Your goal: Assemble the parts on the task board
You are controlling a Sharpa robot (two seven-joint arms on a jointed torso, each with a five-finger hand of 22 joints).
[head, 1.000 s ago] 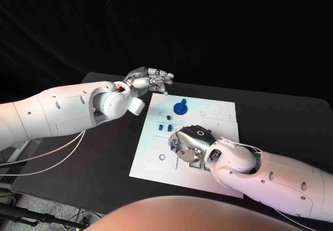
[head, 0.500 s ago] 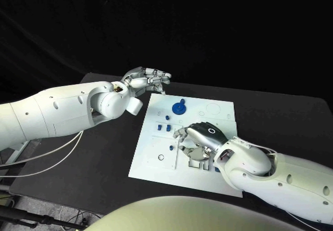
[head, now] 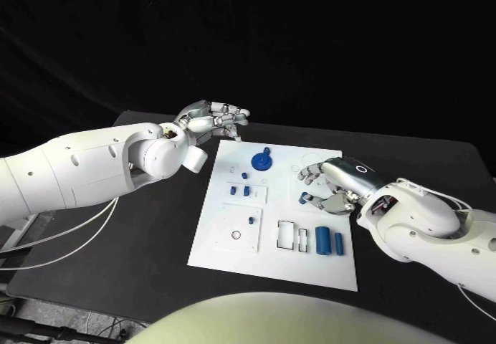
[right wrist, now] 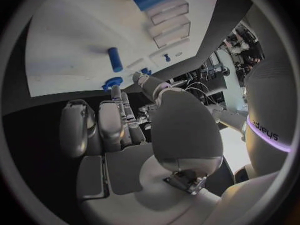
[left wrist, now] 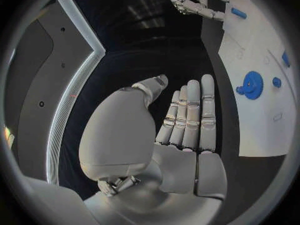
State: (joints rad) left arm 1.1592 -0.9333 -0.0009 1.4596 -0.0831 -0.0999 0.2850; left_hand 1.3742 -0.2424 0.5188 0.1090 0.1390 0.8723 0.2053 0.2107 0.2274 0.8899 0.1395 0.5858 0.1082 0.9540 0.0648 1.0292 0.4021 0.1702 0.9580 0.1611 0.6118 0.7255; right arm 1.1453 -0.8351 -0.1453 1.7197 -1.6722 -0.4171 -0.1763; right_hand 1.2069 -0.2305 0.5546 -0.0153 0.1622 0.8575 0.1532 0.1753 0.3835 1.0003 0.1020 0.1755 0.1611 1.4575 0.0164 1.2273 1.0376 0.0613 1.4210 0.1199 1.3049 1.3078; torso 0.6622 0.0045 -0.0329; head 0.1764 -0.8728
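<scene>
Black surface (head: 155, 236) under a dark background, with the white task board (head: 233, 254) in its middle. Left hand (head: 212, 117) above the far left corner of the board, fingers straight and close together, holding nothing. On the board: blue round part (head: 264, 160) near the far edge, small blue parts (head: 241, 190) just nearer, blue cylinder (head: 323, 239) with a second one (head: 338, 244) beside it near the slots. Right hand (head: 332, 188) over the right side of the board, fingers curled loosely apart, holding nothing, a small blue part (head: 305, 198) just under its fingertips.
</scene>
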